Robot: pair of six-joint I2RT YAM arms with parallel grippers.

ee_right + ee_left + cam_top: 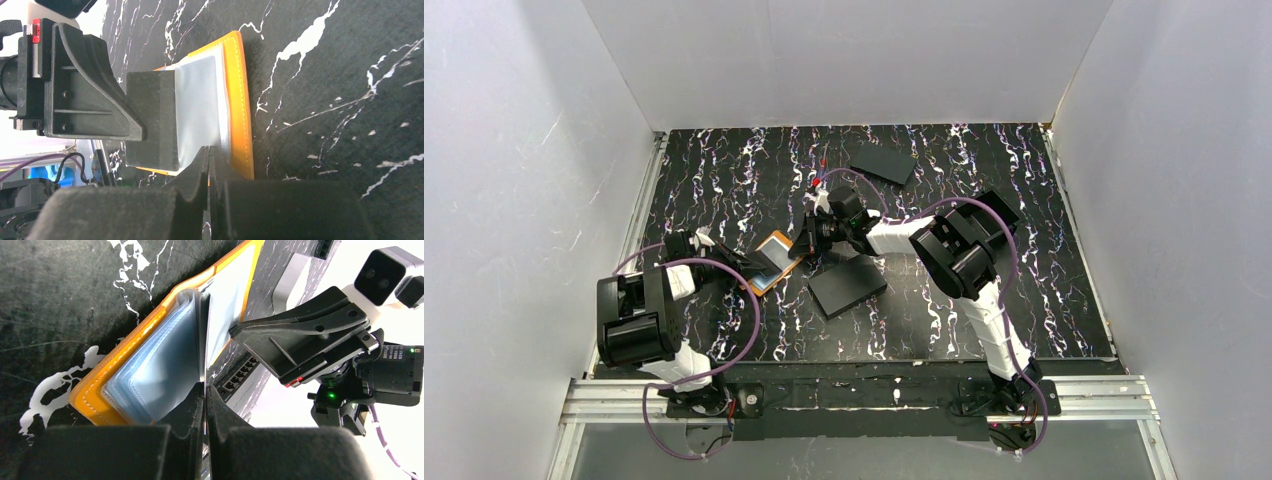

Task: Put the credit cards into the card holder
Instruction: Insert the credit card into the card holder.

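Note:
The orange card holder (776,262) lies open on the dark marbled table, with pale blue-grey sleeves inside (145,370). My left gripper (205,390) is shut on a thin leaf that stands up from the holder's fold. It is seen edge-on in the left wrist view. In the top view the left gripper (746,262) is at the holder's left side. My right gripper (209,152) is shut at the near edge of the holder's pale sleeve (200,100), beside its orange rim (235,100). In the top view the right gripper (809,243) is at the holder's right side. A dark credit card shows in the left gripper, over the holder.
A flat black rectangle (847,285) lies just right of the holder, under the right arm. Another black rectangle (882,162) lies at the back. White walls close in the table on three sides. The right gripper's body (300,335) hangs close over the holder.

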